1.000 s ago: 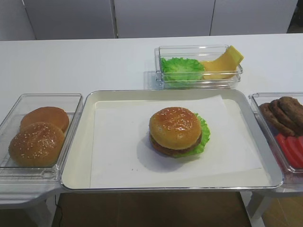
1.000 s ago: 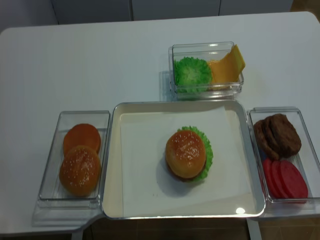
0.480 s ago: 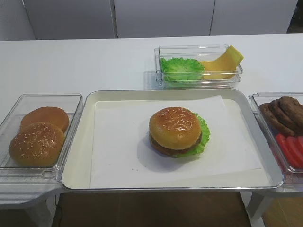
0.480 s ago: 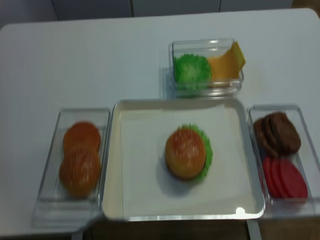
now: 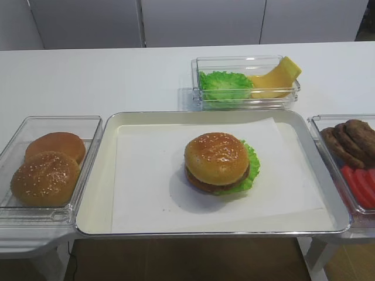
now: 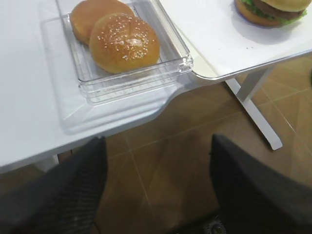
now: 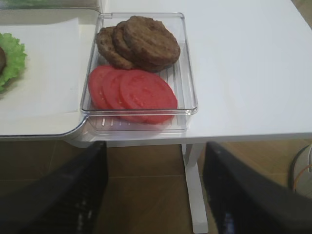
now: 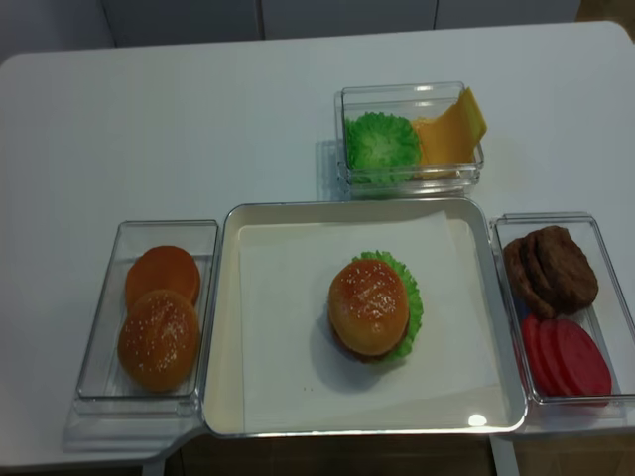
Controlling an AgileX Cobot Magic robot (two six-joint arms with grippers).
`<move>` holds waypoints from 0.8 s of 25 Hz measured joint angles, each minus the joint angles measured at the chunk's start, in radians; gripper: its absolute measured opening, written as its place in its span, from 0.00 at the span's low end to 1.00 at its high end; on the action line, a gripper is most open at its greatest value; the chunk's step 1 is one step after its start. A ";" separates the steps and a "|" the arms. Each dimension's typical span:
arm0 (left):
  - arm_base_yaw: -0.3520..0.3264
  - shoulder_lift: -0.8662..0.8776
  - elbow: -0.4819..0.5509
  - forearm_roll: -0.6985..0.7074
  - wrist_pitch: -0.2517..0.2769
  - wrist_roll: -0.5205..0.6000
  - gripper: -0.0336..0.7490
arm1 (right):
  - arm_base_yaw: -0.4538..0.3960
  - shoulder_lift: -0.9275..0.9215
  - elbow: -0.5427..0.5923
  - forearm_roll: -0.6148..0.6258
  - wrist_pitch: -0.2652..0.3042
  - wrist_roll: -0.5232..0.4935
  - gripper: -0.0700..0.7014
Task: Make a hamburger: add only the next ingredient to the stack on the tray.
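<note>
On the paper-lined silver tray (image 5: pixel 101 190) sits the hamburger (image 5: pixel 218 163): a sesame bun top (image 5: pixel 215 157) over a brown patty and frilly lettuce (image 5: pixel 252 164). From above it shows at the tray's middle (image 8: pixel 368 305). Its edge appears at the top right of the left wrist view (image 6: pixel 270 7). My left gripper (image 6: pixel 156 187) hangs above table height, out past the table's front edge, open, with only floor between its fingers. My right gripper (image 7: pixel 153 190) is also open and empty, above table height, out past the table edge in front of the right bin. Neither gripper shows in the overhead views.
A clear bin (image 5: pixel 35 126) on the left holds a sesame bun (image 5: pixel 45 178) and a smooth bun (image 5: pixel 55 145). A right bin has dark patties (image 7: pixel 141 41) and tomato slices (image 7: pixel 136 92). A back bin holds lettuce (image 5: pixel 225 85) and cheese (image 5: pixel 275 79).
</note>
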 joint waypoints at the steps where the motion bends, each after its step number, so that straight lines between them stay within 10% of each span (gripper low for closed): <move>1: 0.000 -0.002 0.007 0.000 -0.012 0.000 0.67 | 0.000 0.000 0.000 0.000 0.000 0.000 0.70; 14: 0.004 -0.002 0.016 0.000 -0.022 0.006 0.67 | 0.000 0.000 0.000 0.000 0.000 0.000 0.70; 20: 0.116 -0.002 0.016 0.002 -0.022 0.006 0.67 | 0.000 0.000 0.000 0.000 0.000 0.000 0.70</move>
